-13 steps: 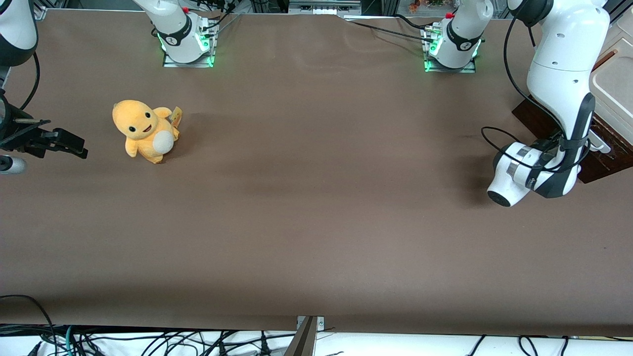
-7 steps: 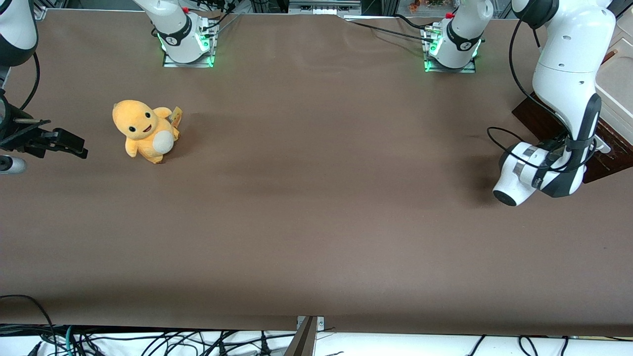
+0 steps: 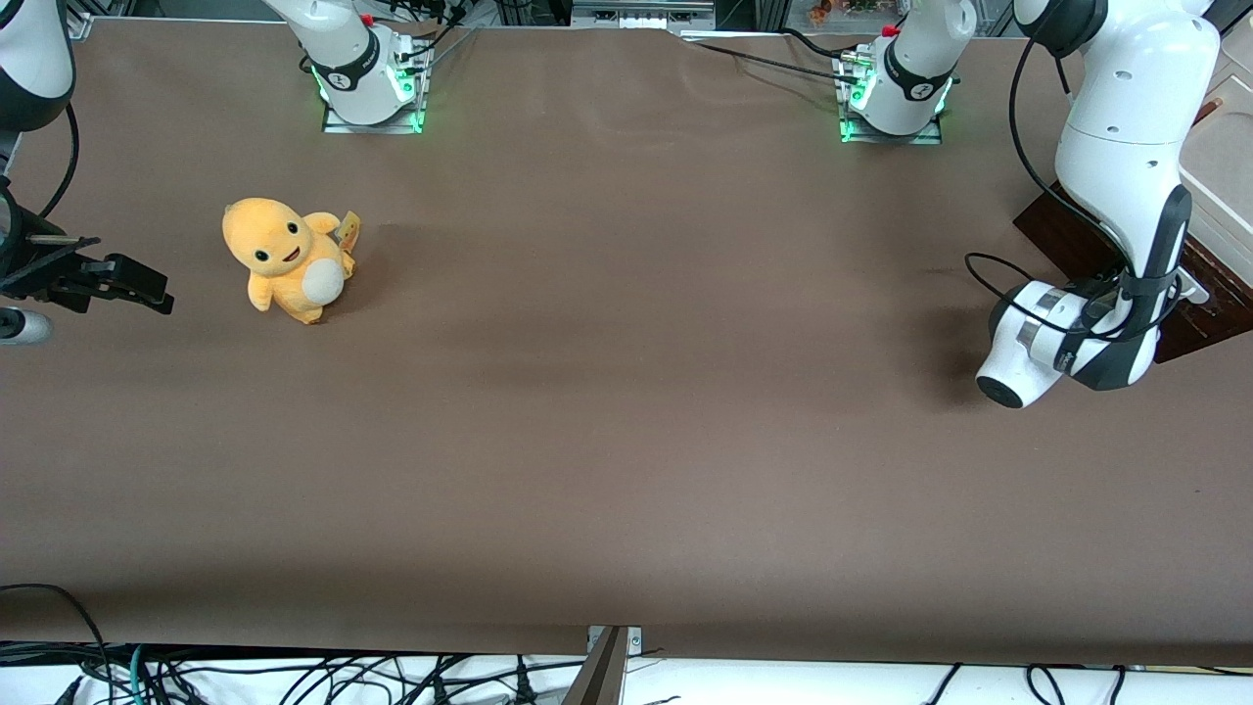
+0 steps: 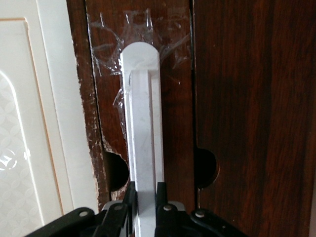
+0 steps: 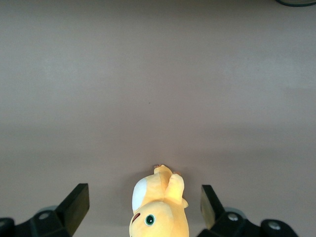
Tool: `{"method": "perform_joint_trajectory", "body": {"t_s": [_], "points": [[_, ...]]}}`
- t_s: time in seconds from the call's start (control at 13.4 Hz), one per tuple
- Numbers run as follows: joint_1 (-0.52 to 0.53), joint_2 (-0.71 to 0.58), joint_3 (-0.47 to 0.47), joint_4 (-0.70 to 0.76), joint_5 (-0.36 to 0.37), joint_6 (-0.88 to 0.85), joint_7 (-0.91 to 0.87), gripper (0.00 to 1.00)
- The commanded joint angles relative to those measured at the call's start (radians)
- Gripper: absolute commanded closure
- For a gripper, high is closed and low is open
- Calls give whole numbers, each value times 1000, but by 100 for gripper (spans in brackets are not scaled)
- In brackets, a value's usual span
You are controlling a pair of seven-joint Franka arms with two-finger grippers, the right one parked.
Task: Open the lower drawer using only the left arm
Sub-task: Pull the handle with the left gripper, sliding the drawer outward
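A: Where is the claw? I see only the large white jointed left arm [image 3: 1126,186] bent over the small dark-brown wooden cabinet [image 3: 1052,230] at the working arm's end of the brown-covered table [image 3: 626,411].

B: Down at the cabinet's front. The black two-finger gripper [image 4: 147,197] sits on the white bar handle [image 4: 143,123], a finger on each side, clenched on it.

A: And the drawer?

B: The lower drawer [image 4: 173,98], a dark-brown wooden front with clear tape round the handle's end, lies flush against the cabinet beside the cream panelled top [image 4: 29,123]. No pale inside shows, so I judge it shut.

A: Why hold the bar so near one end?

B: Likely because the fingers straddle its width there, which gives a firm hold for a straight pull away from the cabinet.

A: Anything in the way?

B: No. The orange plush toy with a white belly [image 3: 287,258] sits well away from the cabinet, toward the parked arm's end.
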Motion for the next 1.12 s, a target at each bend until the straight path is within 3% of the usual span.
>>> {"method": "perform_joint_trajectory", "body": {"t_s": [0.0,1.05], "points": [[0,-7,-8,-24,16,2,-6,99],[-82,4,-10,-6,13,-12,5,100]]}}
